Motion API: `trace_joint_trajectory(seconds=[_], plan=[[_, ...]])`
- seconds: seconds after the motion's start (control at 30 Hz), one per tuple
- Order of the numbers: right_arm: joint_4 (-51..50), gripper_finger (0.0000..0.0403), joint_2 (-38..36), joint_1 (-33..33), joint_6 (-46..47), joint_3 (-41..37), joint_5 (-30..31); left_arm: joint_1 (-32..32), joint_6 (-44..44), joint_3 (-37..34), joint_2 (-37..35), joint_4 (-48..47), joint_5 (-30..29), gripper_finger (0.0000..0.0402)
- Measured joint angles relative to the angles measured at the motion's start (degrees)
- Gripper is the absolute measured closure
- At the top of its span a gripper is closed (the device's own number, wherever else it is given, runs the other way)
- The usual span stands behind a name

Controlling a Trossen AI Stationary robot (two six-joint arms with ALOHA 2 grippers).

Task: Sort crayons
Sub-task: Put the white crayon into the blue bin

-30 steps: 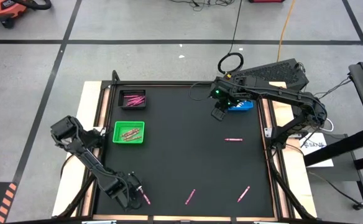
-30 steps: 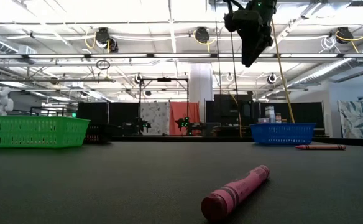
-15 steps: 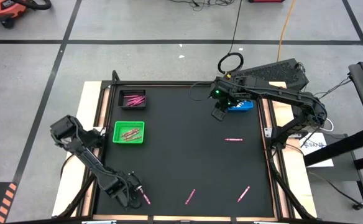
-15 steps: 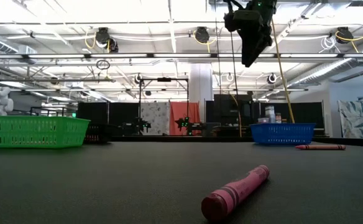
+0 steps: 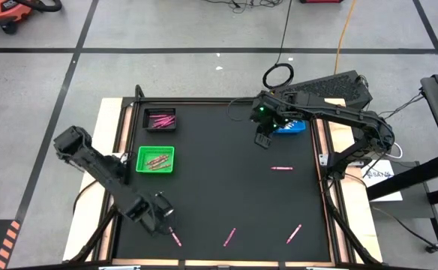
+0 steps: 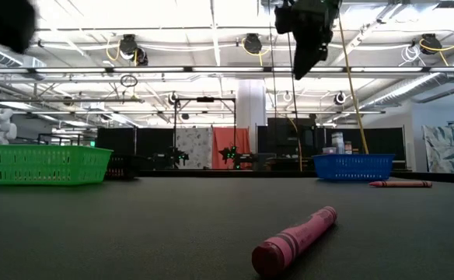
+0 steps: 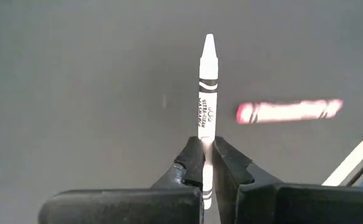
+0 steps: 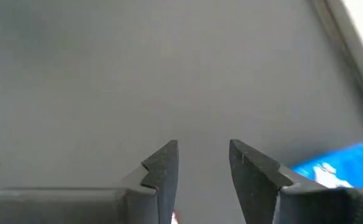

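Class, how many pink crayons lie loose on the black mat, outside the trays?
4: one pink crayon beside the left gripper; a second and third along the same edge; a fourth near the blue tray. Arms might hide others.

Overhead straight down, low level across — wrists close above the same black mat [image 5: 226,172]

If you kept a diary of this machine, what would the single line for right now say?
left gripper: shut on white crayon, near front-left corner | right gripper: open, empty, beside blue tray | loose pink crayons on mat: four
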Motion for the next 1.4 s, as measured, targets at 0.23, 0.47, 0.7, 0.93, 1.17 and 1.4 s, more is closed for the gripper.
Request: trace_joint_trajectory(seconds=[0.23,0.47,0.7,0.93,1.17,1.4], plan=[[3.35,0.0273,0.00,0.48,-6.65,-5.18,-17.96,9.07,12.61,0.00,-4.02,1.96,-6.20,0.0393],[9.23,0.0273,0.00,3.72,-11.82,-15.77,-29.26,16.05,26.44,0.07,-5.24,10.33,-11.23,0.0393],[28.81,0.0273,0.00,6.92,-5.48,-26.22,-29.23,21.62,39.79,0.09,-5.24,22.85,-15.63,0.0393],[44.19,0.0273,0.02,9.42,-1.67,-30.46,-28.76,25.49,48.19,0.11,-5.24,32.30,-16.88,0.0393],[53.30,0.0273,0.04,10.31,-2.31,-30.65,-19.72,29.84,53.66,0.11,-5.24,36.82,-18.48,0.0393],[64.77,0.0273,0.06,10.27,-3.95,-30.65,-20.12,34.10,58.52,0.11,-5.24,40.69,-18.50,0.0393]])
